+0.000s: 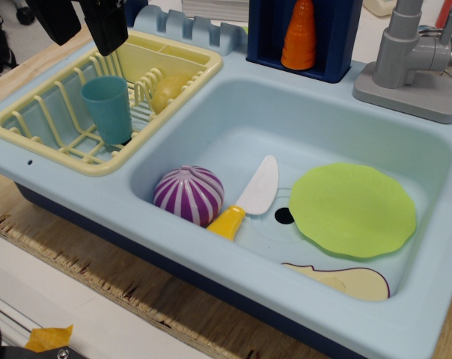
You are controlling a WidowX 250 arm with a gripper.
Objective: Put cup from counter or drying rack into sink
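The teal-blue cup [108, 108] stands upright in the pale yellow drying rack [46, 112], near the rack's middle. My gripper [86, 37] hangs at the top left, above and slightly behind the cup, not touching it. Its two black fingers [108, 26] are spread apart and hold nothing. The light blue sink [233, 120] lies to the right of the rack, with its dark drain hole [284, 216] partly showing. The light blue counter [76, 191] frames the rack and the basin.
In the sink lie a purple striped ball [188, 194], a white knife with a yellow handle [248, 198], a green plate [353, 209] and a cream slice [346, 280]. A yellow fruit [170, 91] sits in the rack. An orange ridged cone [299, 36] and a grey tap [413, 60] stand behind.
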